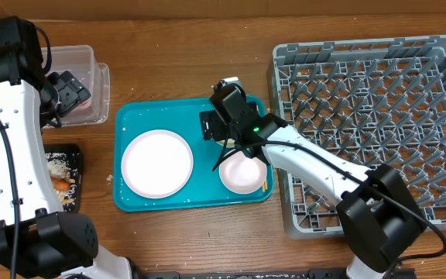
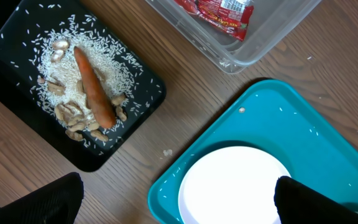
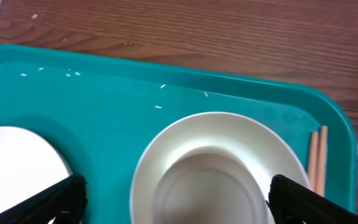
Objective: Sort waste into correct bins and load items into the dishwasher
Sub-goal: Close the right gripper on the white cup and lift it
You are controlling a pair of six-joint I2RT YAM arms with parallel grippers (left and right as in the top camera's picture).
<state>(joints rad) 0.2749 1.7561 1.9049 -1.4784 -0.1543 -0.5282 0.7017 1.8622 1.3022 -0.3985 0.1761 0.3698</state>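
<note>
My left gripper (image 1: 72, 91) (image 2: 179, 205) is open and empty, high above the gap between the black tray and the teal tray. The black tray (image 2: 143, 81) (image 1: 74, 153) holds rice grains (image 2: 107, 59), beige scraps (image 2: 73, 118) and the orange carrot stick (image 2: 94, 87). The clear tub (image 2: 253, 53) (image 1: 80, 56) holds the red wrapper (image 2: 219, 12). My right gripper (image 1: 223, 124) (image 3: 179, 202) is open and empty, its fingers either side of the white bowl (image 3: 219, 171) (image 1: 242, 174). Chopsticks (image 3: 316, 158) lie right of the bowl. The large plate (image 1: 157, 163) (image 2: 229, 186) sits on the teal tray. The paper ball is out of view.
The teal tray (image 1: 130, 116) (image 3: 104, 81) has stray rice grains on it. The grey dish rack (image 1: 370, 116) stands right of the teal tray, with my right arm reaching across its front left corner. Bare wooden table lies behind the tray.
</note>
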